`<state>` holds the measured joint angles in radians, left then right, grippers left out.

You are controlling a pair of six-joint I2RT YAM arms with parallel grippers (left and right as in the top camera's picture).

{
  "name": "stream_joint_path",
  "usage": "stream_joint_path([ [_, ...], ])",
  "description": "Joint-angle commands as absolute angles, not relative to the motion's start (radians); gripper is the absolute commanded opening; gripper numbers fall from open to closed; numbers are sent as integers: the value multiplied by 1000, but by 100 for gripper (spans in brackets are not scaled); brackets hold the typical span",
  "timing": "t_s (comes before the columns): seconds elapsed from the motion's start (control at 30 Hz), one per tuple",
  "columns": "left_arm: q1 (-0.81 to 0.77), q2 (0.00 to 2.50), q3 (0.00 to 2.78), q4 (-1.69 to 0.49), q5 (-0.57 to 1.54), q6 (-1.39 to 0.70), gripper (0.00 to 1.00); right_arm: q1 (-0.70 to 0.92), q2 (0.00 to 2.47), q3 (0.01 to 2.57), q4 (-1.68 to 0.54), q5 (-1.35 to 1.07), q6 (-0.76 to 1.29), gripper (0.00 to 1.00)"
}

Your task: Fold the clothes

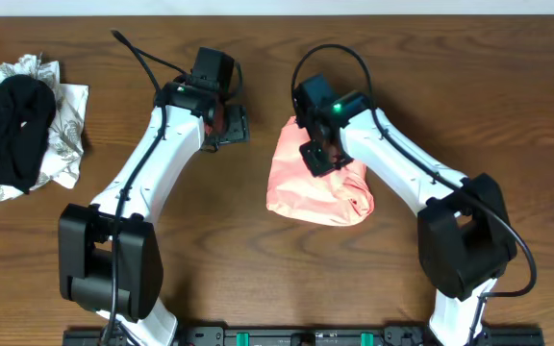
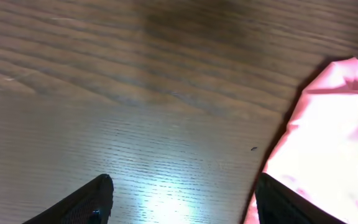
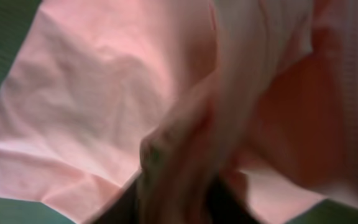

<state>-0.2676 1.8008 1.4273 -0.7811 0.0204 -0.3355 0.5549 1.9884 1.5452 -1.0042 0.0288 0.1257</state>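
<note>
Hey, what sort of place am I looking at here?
Probably a robotics lab workbench: left arm and right arm mounted at a wooden table, with a pink T-shirt and a pile of clothes to practise on.

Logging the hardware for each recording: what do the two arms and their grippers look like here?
Both arms match: the left arm and right arm have white links and bulky black joints. The left gripper and right gripper are black. A black cable loops to each wrist; a green light glows on the right one.
</note>
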Motion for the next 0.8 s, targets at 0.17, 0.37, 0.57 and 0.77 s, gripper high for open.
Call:
stream_joint_path([
  [0.17,-268,1813,1415,-784,22,-326,74,572,1966,1537,-995,-90,163,77],
  [0.37,-268,1813,1415,-784,22,-326,74,572,1966,1537,-994,-154,159,88],
  [0.57,-268,1813,1415,-784,22,-326,74,572,1966,1537,-983,-287,124,90],
  [0.77,-268,1813,1415,-784,22,-326,74,577,1966,1537,-973,-421,54,90],
])
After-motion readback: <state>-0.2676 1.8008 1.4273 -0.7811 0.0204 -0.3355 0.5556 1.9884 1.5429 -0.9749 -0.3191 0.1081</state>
